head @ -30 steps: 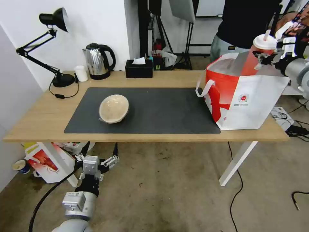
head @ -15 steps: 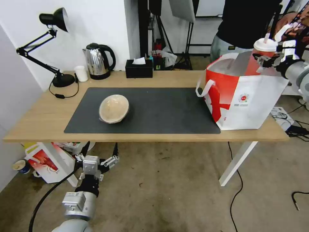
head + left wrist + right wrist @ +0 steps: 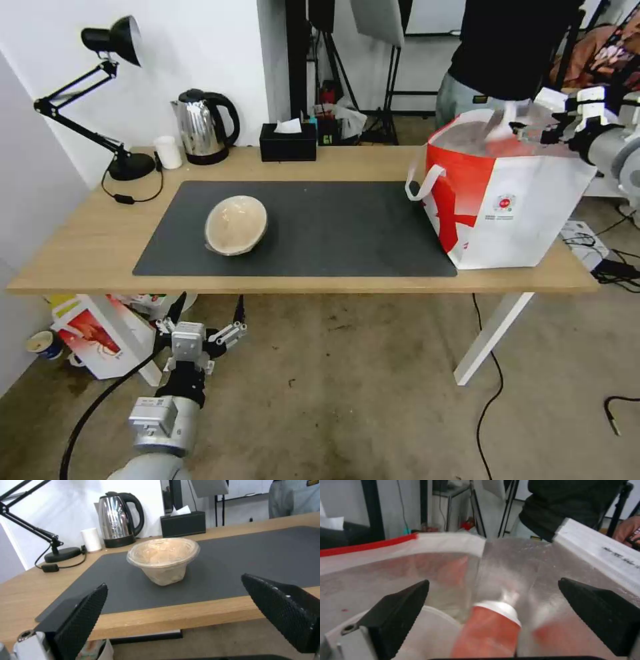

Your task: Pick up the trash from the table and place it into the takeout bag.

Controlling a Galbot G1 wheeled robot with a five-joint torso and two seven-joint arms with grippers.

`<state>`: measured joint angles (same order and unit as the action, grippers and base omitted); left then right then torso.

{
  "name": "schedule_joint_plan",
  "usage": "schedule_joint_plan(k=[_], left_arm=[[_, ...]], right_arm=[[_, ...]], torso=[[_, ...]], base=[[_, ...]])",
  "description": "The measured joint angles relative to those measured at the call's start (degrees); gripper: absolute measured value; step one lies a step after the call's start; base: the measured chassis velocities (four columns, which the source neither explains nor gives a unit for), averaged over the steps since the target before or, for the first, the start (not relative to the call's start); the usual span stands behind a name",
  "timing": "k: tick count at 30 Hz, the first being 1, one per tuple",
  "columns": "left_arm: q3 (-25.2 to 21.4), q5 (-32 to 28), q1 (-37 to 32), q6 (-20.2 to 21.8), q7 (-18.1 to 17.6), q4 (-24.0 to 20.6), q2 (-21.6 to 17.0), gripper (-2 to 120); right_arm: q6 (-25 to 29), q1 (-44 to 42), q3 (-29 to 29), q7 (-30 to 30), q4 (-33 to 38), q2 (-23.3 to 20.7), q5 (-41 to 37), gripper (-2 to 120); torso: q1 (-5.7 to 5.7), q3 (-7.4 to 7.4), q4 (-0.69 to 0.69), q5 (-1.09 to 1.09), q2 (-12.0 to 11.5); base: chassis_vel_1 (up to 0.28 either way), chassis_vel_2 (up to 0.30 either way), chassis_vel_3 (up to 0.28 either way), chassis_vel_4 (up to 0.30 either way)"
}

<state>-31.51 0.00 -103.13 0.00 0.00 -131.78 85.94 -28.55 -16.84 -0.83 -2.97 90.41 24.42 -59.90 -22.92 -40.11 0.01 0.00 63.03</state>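
The red drink cup lies inside the takeout bag, below the right gripper, whose jaws are spread apart. The beige bowl sits on the worktop's mat, not yet bagged. The left gripper hangs low before the worktop's edge, jaws apart.

no legible text on anything
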Motion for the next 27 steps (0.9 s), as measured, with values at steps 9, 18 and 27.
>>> schedule_joint_plan(k=[9, 18, 27], left_arm=[[0.0, 0.0, 0.0, 0.0, 0.0, 0.0, 0.0, 100], [0.0, 0.0, 0.0, 0.0, 0.0, 0.0, 0.0, 100], [0.0, 0.0, 0.0, 0.0, 0.0, 0.0, 0.0, 100]], right_arm=[[-1.2, 0.9, -0.6, 0.0, 1.2, -1.5, 0.0, 100], [-1.2, 0.1, 0.5, -0.1, 2.0, -2.0, -0.5, 100], [4.9, -0.3, 5.1, -4.7, 6.2, -1.4, -7.6, 100]], torso=[[0.0, 0.0, -0.01, 0.0, 0.0], [0.0, 0.0, -0.01, 0.0, 0.0], [0.0, 0.0, -0.01, -0.01, 0.0]], base=[[0.0, 0.0, 0.0, 0.0], [0.0, 0.0, 0.0, 0.0], [0.0, 0.0, 0.0, 0.0]])
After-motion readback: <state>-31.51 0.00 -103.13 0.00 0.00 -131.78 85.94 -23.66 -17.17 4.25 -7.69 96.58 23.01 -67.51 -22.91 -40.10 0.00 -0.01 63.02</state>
